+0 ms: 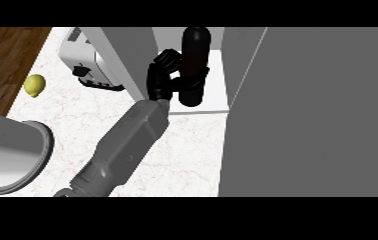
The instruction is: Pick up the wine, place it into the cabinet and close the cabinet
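The wine bottle (196, 54) is dark and stands in the cabinet's opening, over the white shelf (215, 91). My left hand (161, 76) reaches in from the lower left and is shut on the bottle's lower half, fingers curled at its left side and thumb round its front. Whether the bottle's base rests on the shelf I cannot tell. The cabinet's grey door (310, 114) stands open and fills the right of the head view. A grey panel (133, 59) bounds the opening on the left. My right hand does not show.
A white toaster (87, 64) stands on the marble counter (192, 149) left of the cabinet. A yellow lemon (34, 85) lies near the counter's left edge. A grey round vessel (22, 154) sits at the lower left.
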